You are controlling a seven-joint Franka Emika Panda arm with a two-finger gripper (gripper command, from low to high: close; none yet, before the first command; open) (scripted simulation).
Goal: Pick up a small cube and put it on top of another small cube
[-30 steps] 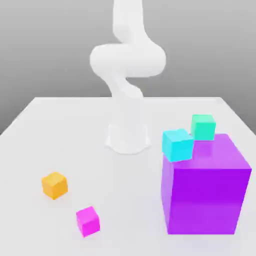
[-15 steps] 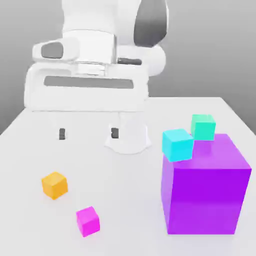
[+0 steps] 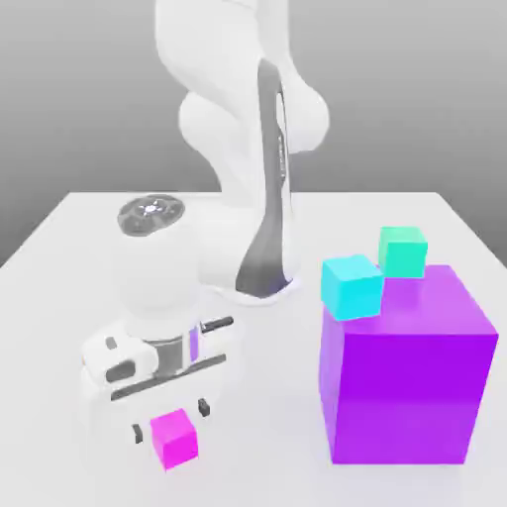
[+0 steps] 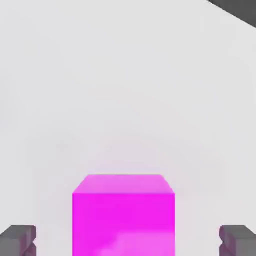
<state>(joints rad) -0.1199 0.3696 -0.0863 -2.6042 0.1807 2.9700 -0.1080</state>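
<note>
The small magenta-pink cube (image 3: 174, 438) rests on the white table near the front, toward the exterior view's left. My gripper (image 3: 169, 420) has come down over it, pointing downward, with one dark fingertip (image 3: 137, 433) on one side of the cube and the other on the opposite side. In the hand view the cube (image 4: 124, 215) stands between the two dark fingertips (image 4: 17, 240), with a clear gap on each side. The gripper (image 4: 127, 240) is open and holds nothing.
A big purple cube (image 3: 406, 381) stands at the exterior view's right. A small cyan cube (image 3: 352, 286) and a small teal-green cube (image 3: 402, 251) sit on its top. The arm's base (image 3: 253, 282) rises behind the hand.
The hand has dropped from high above the table to just over the magenta cube, turning slightly. It now covers the orange cube that showed earlier. The cubes have not moved.
</note>
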